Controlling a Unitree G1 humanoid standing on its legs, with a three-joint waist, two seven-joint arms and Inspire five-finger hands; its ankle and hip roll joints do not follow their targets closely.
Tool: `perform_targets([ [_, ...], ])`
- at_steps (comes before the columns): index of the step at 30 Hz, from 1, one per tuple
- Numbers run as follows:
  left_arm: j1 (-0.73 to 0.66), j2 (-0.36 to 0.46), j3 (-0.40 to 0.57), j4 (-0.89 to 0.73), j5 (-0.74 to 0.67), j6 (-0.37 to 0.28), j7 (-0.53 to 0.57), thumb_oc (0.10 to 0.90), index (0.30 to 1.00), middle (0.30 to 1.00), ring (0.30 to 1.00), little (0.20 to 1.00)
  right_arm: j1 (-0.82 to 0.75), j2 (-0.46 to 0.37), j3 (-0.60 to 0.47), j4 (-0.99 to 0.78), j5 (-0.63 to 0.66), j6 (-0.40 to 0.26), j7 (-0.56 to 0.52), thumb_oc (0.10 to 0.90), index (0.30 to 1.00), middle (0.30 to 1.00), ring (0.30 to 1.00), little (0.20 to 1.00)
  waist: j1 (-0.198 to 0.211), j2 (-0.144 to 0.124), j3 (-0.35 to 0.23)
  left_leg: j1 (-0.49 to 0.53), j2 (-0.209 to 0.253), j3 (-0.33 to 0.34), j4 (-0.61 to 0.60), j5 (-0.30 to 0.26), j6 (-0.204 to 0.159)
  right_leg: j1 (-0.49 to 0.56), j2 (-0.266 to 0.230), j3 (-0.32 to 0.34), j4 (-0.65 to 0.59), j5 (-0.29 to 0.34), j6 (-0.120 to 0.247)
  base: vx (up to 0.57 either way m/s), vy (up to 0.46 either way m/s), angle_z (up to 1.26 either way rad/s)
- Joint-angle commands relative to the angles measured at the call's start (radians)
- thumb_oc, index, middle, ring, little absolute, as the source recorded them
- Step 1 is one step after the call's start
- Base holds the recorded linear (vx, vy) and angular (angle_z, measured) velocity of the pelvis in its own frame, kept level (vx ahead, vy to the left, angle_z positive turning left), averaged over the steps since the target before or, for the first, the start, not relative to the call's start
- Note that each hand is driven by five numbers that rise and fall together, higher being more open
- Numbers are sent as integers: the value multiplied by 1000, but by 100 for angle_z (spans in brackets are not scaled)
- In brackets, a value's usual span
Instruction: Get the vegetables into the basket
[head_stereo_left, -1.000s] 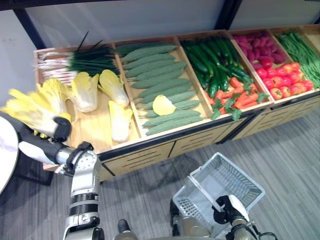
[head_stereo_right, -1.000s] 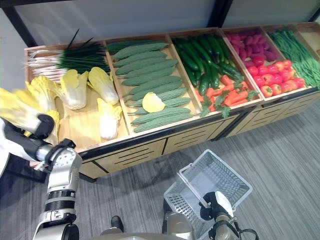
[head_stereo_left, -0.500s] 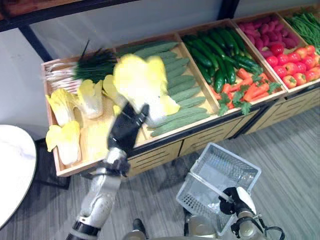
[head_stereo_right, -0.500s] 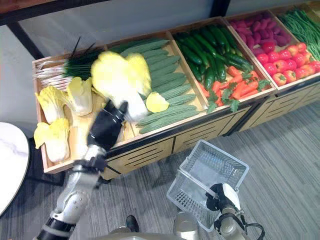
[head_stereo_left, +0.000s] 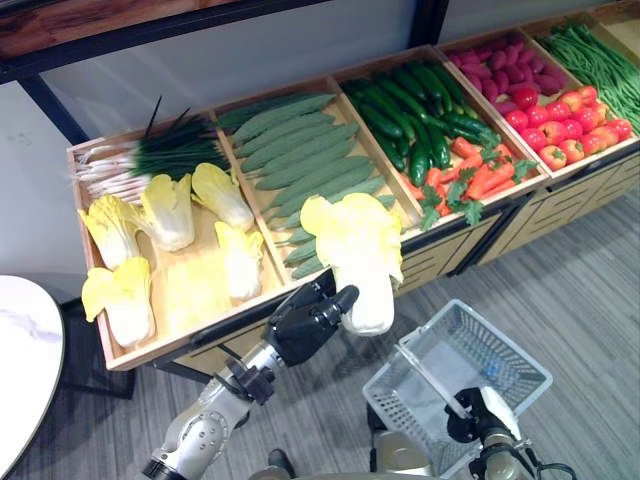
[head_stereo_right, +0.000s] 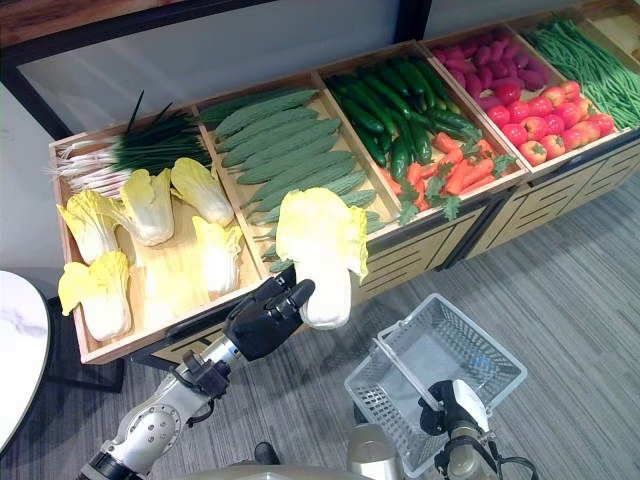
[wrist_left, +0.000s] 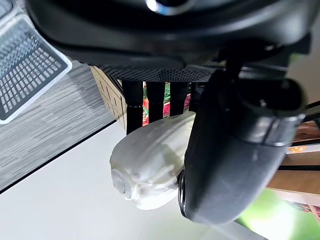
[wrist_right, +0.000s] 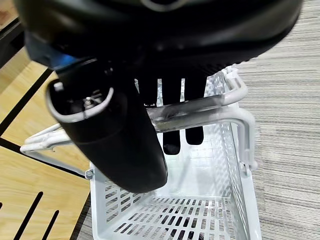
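- One cabbage (head_stereo_right: 322, 243) is up in my left hand (head_stereo_right: 265, 318), fingers (wrist_left: 156, 99) and thumb curled round its white stem end, leafy top upward. It hangs in front of the display's front edge, over the floor, not yet over the basket.
- My right hand (head_stereo_right: 455, 417) has its fingers (wrist_right: 171, 111) hooked round the basket's handle (wrist_right: 200, 111), carrying the white wire basket (head_stereo_right: 497, 352) low, to the right of and below the cabbage.
- Nothing lies in the basket as far as I can see: its mesh bottom shows bare in the right wrist view. So I judge the task barely begun, with this first cabbage lifted and the drop-in still to come.
- Five more cabbages (head_stereo_right: 148, 205) lie in the leftmost crate (head_stereo_right: 170, 268) beside spring onions (head_stereo_right: 140, 147). Other crates hold bitter gourds (head_stereo_right: 285, 150), cucumbers (head_stereo_right: 395, 110), carrots (head_stereo_right: 460, 175), tomatoes (head_stereo_right: 555, 135), purple vegetables I cannot identify, and green beans (head_stereo_right: 580, 60).
- Room to move: between cabbage and basket is open air over grey floor (head_stereo_right: 570, 270), with nothing in the way. I judge the path down and to the right to be free.
- Edges to mind: the shelf front (head_stereo_right: 420, 250) sits just behind the cabbage, and the raised handle crosses the basket's opening, so I would bring the cabbage in to one side of it. The basket's rim is tilted toward the display.
- Round white tabletop (head_stereo_right: 18, 350) sits well apart to the left, out of the way.
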Motion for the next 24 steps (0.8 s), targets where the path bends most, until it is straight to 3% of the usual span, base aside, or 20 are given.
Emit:
perform_targets([
  [1, -95, -17, 23, -70, -55, -92, -50, 400, 300, 300, 300, 300, -29, 4, -3, -7, 5, -33, -10, 400, 300, 300, 300, 300, -8, -77, -21, -44, 2, 2, 171, -120, 6, 25, -96, 41, 94, -101, 76, -76, 124, -30],
  [2, -102, -15, 20, -69, -54, -96, -43, 400, 300, 300, 300, 300, -29, 4, -4, -3, 6, -32, -9, 400, 300, 300, 300, 300, -9, -79, -16, -42, -3, 11, 168, -125, 12, 9, -98, 53, 112, -97, 82, -133, 193, -44],
  [4, -122, -20, 11, -55, -52, -118, -14, 400, 300, 300, 300, 300, -22, 9, -9, -31, 8, -14, -4, 400, 300, 300, 300, 300, -46, -96, 15, -28, -36, 69, 145, -128, 30, -56, -130, 92, 112, 36, 143, -232, 220, -40],
  [5, -135, -17, 12, -46, -50, -120, -13, 400, 300, 300, 300, 300, -20, 15, -6, -39, 7, -9, -1, 400, 300, 300, 300, 300, -46, -94, 21, -31, -34, 88, 129, -114, 33, -79, -136, 77, 118, 53, 148, -314, 185, -55],
  [7, -158, -6, 1, -39, -33, -125, -9, 400, 300, 300, 300, 300, -21, 22, -3, -41, 7, -3, -3, 400, 300, 300, 300, 300, -41, -71, 33, -35, -23, 113, 80, -100, 43, -101, -134, -25, 244, -22, 141, -257, 174, -107],
  [8, -159, -6, 3, -38, -32, -126, -9, 400, 300, 300, 300, 300, -22, 22, -2, -42, 7, -3, -2, 400, 300, 300, 300, 300, -41, -78, 35, -46, -21, 129, 83, -76, 48, -111, -135, -29, 243, -7, 128, -143, 159, -89],
  [10, -170, 3, 8, -48, -1, -138, 6, 400, 300, 300, 300, 300, -18, 21, 7, -19, -9, 6, 4, 400, 300, 300, 300, 300, -26, -57, 29, -45, -14, 155, 51, -70, 56, -72, -151, -146, 377, -107, 105, -201, 153, -40],
  [12, -166, 7, 23, -56, 21, -144, 15, 400, 300, 300, 300, 300, -14, 21, 12, -3, -17, 10, 15, 400, 300, 300, 300, 300, -12, -62, 14, -46, -12, 185, 38, -60, 57, -47, -141, -170, 405, -135, 99, -134, 21, -61],
  [16, -166, 6, 39, -58, 57, -163, 32, 400, 300, 300, 300, 300, -21, 25, 24, 32, -29, 25, 21, 400, 300, 300, 300, 300, 12, -78, -4, -52, -11, 200, 55, -53, 42, 30, -111, -196, 273, -164, 86, -20, -85, -39],
  [19, -162, 12, 48, -63, 82, -178, 59, 400, 300, 300, 300, 300, -19, 27, 31, 39, -36, 36, 26, 400, 300, 300, 300, 300, 20, -76, -7, -62, 13, 211, 94, -46, 26, 59, -81, -201, 215, -211, 61, 19, -164, -18],
  [24, -171, 11, 54, -60, 99, -196, 94, 400, 300, 300, 300, 300, -9, 13, 36, 31, -40, 47, 26, 400, 300, 300, 300, 300, 11, -71, 8, -96, 56, 198, 150, -13, -13, 99, -40, -192, 148, -236, 27, -12, -215, -20],
])
